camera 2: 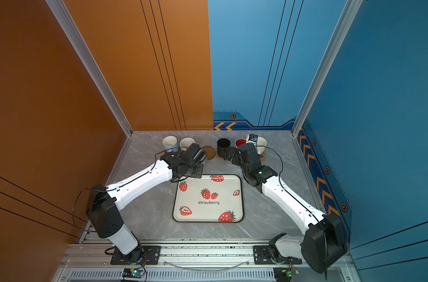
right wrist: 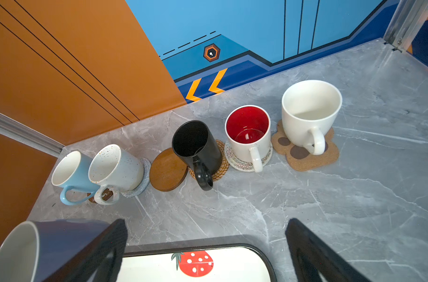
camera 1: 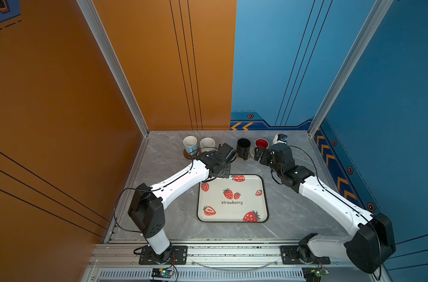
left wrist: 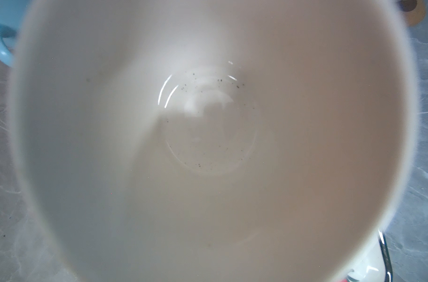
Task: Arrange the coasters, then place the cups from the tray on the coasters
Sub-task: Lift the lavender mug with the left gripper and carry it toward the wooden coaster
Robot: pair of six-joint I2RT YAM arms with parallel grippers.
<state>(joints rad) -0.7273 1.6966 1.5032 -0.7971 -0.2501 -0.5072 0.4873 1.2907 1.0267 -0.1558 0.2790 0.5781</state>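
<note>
The lavender mug (right wrist: 66, 239) is the only cup not on a coaster. It hangs under the left gripper (camera 2: 200, 156), near the far left corner of the strawberry tray (camera 1: 252, 202), which stands bare, and short of the row of cups. The left fingers show in no view, but the mug's pale inside (left wrist: 208, 146) fills the left wrist view, so I judge them pinched on its wall or rim. The right gripper (right wrist: 205, 223) hovers over the counter (right wrist: 305, 207) by the tray's far edge. Its fingers (right wrist: 105, 244) are spread wide with nothing between them. Five mugs already stand on coasters. The brown wooden disc (right wrist: 167, 169) lies free between the speckled white mug (right wrist: 125, 168) and the black mug (right wrist: 200, 151), just beside both. Being glazed ceramic, the lavender mug should be stiff, fairly heavy and slick, and it would chip if knocked. A pinch over the rim wall will probably carry it, though it may swing or slip, so the handle or a deeper bite would be safer. The gap is tight and the black mug's handle juts toward the tray, so it wants a straight, level descent.
</note>
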